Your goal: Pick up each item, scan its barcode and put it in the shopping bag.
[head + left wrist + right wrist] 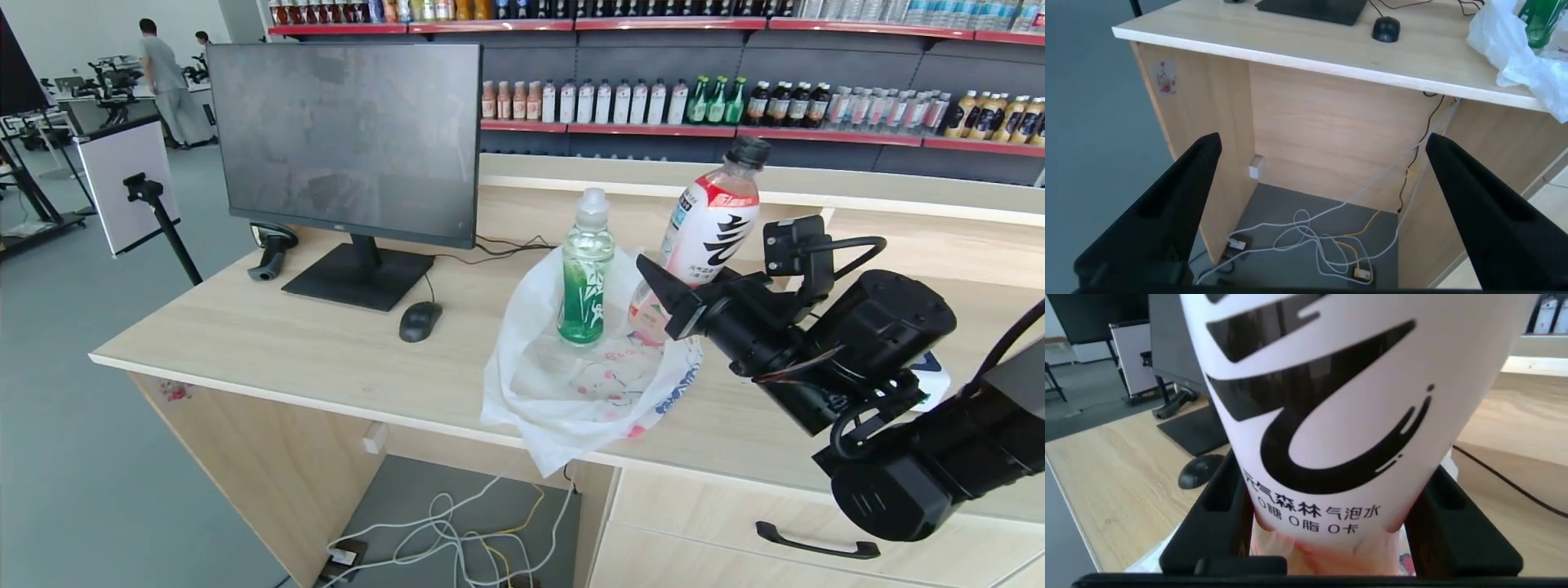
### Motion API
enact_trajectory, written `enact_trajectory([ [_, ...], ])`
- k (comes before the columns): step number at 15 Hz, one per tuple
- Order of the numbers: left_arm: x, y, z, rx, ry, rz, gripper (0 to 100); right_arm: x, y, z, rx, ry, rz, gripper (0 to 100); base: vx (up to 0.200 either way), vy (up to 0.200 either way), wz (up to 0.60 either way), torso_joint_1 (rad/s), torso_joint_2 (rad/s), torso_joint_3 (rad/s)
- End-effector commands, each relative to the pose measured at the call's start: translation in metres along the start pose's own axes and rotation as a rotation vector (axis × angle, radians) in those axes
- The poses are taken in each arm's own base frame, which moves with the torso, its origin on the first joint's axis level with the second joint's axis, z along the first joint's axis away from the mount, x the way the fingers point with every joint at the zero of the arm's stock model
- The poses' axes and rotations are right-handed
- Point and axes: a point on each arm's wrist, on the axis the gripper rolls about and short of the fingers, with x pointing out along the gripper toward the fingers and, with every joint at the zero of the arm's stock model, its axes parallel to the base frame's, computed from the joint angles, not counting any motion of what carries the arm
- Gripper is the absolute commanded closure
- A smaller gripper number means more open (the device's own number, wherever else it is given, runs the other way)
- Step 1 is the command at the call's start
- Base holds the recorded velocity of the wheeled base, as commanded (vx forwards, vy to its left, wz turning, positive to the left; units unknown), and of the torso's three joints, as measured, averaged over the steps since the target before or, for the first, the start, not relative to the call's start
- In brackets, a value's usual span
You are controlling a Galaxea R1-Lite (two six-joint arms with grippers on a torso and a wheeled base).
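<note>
My right gripper (663, 304) is shut on a pink-and-white labelled drink bottle (704, 233) with a black cap, holding it tilted over the right side of the white shopping bag (571, 384). The same bottle (1339, 416) sits between the black fingers (1208, 514) in the right wrist view. A green bottle (585, 273) with a white cap stands upright inside the bag. My left gripper (1323, 212) is open, low in front of the counter, its fingers apart with nothing between them. The bag's edge (1519, 49) and the green bottle (1545, 20) show on the counter above it.
A monitor (347, 139) on a black stand, a black mouse (420, 320) and a handheld scanner (268, 249) sit on the wooden counter (269, 343) left of the bag. Cables (1323, 245) lie on the floor under the counter. Shelves of drinks (735, 102) line the back wall.
</note>
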Motion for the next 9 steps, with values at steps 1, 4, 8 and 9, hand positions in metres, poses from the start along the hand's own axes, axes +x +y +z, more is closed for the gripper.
enact_trajectory([
  [1,0.000,0.000,0.000,0.000,-0.001,0.000,0,0.011,0.000,-0.019,0.000,0.023,0.002,100,0.000,0.000,0.00,0.000,0.00,0.000],
  [4,0.000,0.000,0.000,0.000,-0.001,0.000,0,0.019,0.001,-0.027,-0.029,0.022,0.010,100,0.000,0.000,0.00,0.000,0.00,0.000],
  [8,0.000,0.000,0.000,0.000,-0.001,0.000,0,0.023,0.004,-0.046,-0.035,0.063,0.022,100,0.000,0.000,0.00,0.000,0.00,0.000],
  [9,0.000,0.000,0.000,0.000,-0.001,-0.001,0,0.023,0.004,-0.051,-0.040,0.074,0.035,100,0.000,0.000,0.00,0.000,0.00,0.000],
])
